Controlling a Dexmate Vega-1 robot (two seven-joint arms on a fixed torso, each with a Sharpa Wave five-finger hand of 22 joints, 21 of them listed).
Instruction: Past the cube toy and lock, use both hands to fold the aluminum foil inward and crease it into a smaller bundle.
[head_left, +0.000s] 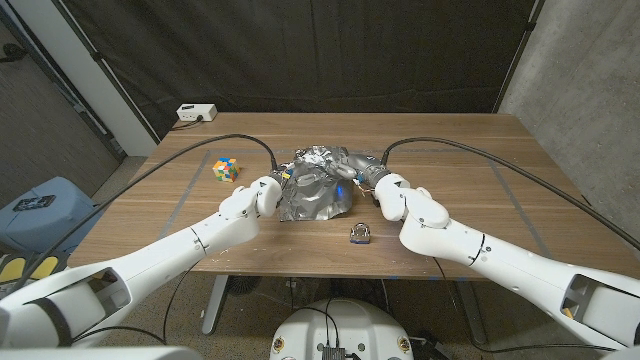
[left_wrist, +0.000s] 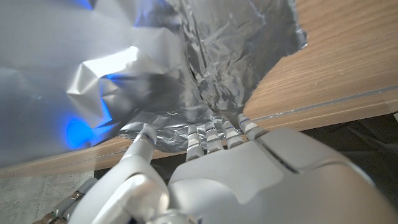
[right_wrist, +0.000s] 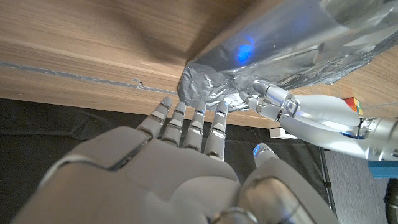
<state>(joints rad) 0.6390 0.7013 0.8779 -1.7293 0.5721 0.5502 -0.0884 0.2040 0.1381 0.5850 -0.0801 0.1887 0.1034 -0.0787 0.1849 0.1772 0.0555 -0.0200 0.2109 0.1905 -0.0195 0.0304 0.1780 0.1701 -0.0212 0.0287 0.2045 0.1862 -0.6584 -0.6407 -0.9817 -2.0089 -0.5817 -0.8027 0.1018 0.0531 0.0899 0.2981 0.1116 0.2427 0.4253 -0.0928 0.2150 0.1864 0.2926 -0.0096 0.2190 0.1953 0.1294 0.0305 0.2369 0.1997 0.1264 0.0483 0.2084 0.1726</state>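
Foil (head_left: 318, 188) lies mid-table, at 11 o'clock from the lock (head_left: 359, 234). Its left edge is touched by the left hand (head_left: 262, 195); its right edge is touched by the right hand (head_left: 386, 190), grasp unclear. Edges should be drawn inward evenly, then pressed flat.

On the wooden worktop (head_left: 480, 200) a crumpled sheet of aluminum foil (head_left: 318, 190) sits between both hands: the left hand (head_left: 268, 192) touches its left edge, the right hand (head_left: 378, 188) its right. A cube toy (head_left: 227, 168) lies left of the foil, a lock (head_left: 359, 234) nearer the robot.
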